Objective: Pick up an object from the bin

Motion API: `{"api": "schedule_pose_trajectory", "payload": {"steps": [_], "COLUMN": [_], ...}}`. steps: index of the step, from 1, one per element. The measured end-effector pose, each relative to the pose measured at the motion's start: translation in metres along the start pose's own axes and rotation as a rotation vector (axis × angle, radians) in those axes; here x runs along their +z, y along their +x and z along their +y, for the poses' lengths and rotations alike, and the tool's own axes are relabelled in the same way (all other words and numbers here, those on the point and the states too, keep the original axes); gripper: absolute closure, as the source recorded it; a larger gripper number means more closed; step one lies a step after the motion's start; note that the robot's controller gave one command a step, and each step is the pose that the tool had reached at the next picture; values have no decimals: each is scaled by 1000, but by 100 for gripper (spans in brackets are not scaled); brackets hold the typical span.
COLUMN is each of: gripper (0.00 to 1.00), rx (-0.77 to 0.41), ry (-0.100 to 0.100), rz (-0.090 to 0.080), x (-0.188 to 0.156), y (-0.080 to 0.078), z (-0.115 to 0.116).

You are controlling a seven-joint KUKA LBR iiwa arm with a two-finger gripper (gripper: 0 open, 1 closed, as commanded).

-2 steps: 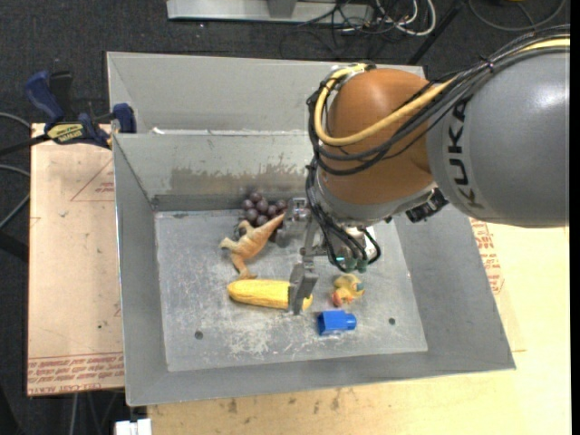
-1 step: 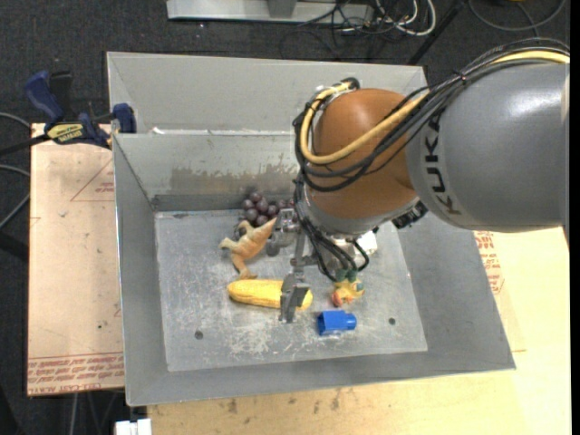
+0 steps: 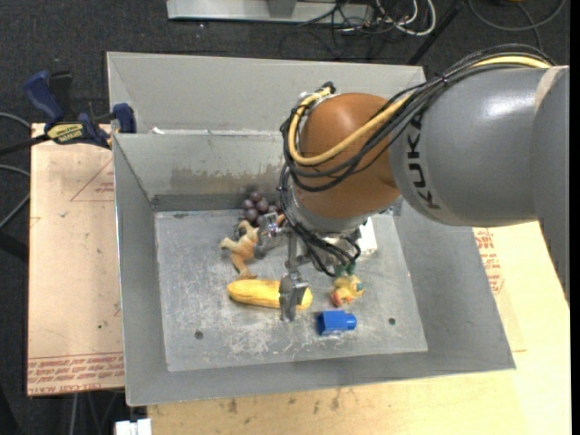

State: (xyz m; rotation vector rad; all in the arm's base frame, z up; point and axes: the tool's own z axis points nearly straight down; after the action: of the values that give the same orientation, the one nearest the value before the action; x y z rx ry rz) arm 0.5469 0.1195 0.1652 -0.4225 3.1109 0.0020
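My gripper [image 3: 291, 303] reaches down at the middle front of the bin floor and sits at the right end of a yellow toy corn cob that lies flat, pointing left. I cannot see whether it touches the corn cob. A small blue block [image 3: 336, 322] lies just right of the gripper, nearer the front. A little yellow and orange duck-like toy [image 3: 346, 288] stands to the gripper's right, apart from it.
A tan and orange toy animal [image 3: 239, 246] lies left of the arm's orange cover. A bunch of dark purple grapes [image 3: 256, 207] rests by the back wall. A white piece [image 3: 368, 236] peeks out under the cover. Bare floor lies at the left and front.
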Motion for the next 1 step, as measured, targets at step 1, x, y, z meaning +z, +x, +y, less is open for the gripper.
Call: {"api": "schedule_pose_trajectory", "payload": {"steps": [1], "gripper": [0], "rx": [-168], "ry": [1], "rz": [-3], "x": [40], "y": [-15], "z": [-8]}}
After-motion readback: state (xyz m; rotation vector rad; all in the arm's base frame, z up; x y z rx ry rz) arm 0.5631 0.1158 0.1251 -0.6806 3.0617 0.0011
